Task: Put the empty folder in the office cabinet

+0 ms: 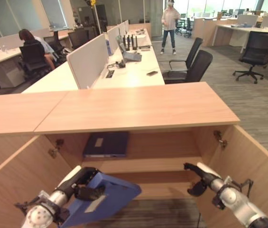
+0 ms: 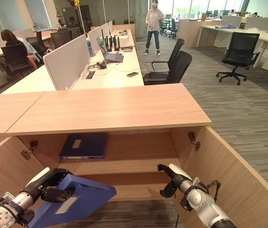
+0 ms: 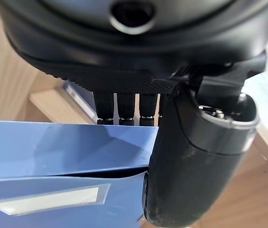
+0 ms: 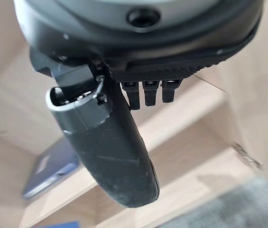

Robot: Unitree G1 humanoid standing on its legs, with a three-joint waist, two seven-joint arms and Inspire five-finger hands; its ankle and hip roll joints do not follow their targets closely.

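Closest to the camera, the left hand (image 1: 79, 186) grips a blue folder (image 1: 106, 195) (thumb on top, fingers hidden under it), held tilted in front of the open cabinet (image 1: 138, 111), low by its left door. Part of the folder is cut off. Another dark folder (image 1: 106, 144) lies flat on the shelf's left side. The right hand (image 1: 199, 177) hangs empty near the right door, fingers loose.

Dark blue flat folder (image 1: 106, 144) lying on upper shelf. White desk row (image 1: 124, 66) at 12 o'clock. Black swivel office chair (image 1: 254, 52) at 2 o'clock. Standing person (image 1: 170, 23) at 12 o'clock; seated person (image 1: 34, 45) at 10 o'clock.
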